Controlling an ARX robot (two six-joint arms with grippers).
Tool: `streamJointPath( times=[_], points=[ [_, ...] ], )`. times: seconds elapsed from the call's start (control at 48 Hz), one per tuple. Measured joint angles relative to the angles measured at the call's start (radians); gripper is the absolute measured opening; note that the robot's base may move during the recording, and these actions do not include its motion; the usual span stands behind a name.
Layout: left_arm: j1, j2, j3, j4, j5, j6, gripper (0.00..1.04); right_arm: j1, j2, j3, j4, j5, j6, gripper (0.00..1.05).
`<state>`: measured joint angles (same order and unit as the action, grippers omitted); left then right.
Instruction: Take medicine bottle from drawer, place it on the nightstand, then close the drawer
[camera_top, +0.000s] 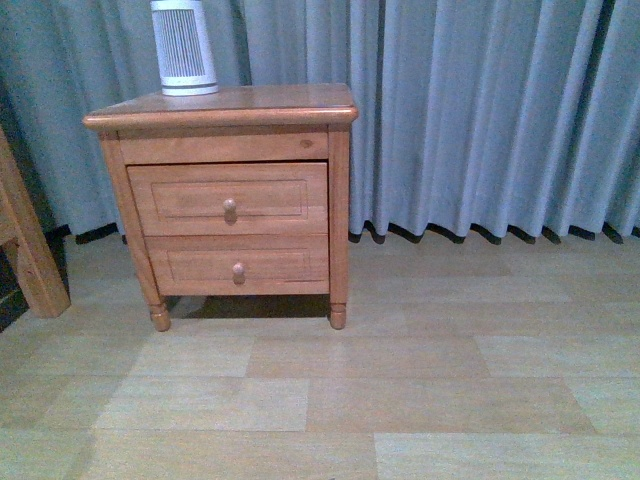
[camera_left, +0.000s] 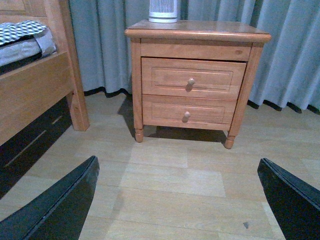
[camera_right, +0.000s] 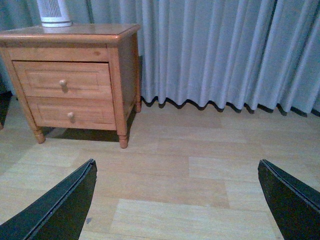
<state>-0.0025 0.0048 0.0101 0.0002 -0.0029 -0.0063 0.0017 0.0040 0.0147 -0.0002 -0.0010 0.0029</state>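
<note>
This is a bedroom in a home. An orange-brown wooden nightstand (camera_top: 280, 100) on small turned feet stands against floor-length grey-blue curtains (camera_top: 480, 110) that hang in soft folds across the whole back wall. Just beside it, in the left wrist view, is a wooden bed frame (camera_left: 35, 85) with a mattress and patterned bedding (camera_left: 22, 37) on top. The floor (camera_top: 400, 380) is pale wood-look planking, and a white ribbed appliance (camera_top: 183, 45) sits on the nightstand.
</note>
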Motion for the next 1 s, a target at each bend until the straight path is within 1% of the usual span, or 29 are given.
streamJointPath(
  times=[0.999],
  points=[
    [0.000, 0.000, 0.000, 0.000, 0.000, 0.000, 0.98, 0.000, 0.000, 0.000, 0.000, 0.000, 0.000, 0.98]
  ],
)
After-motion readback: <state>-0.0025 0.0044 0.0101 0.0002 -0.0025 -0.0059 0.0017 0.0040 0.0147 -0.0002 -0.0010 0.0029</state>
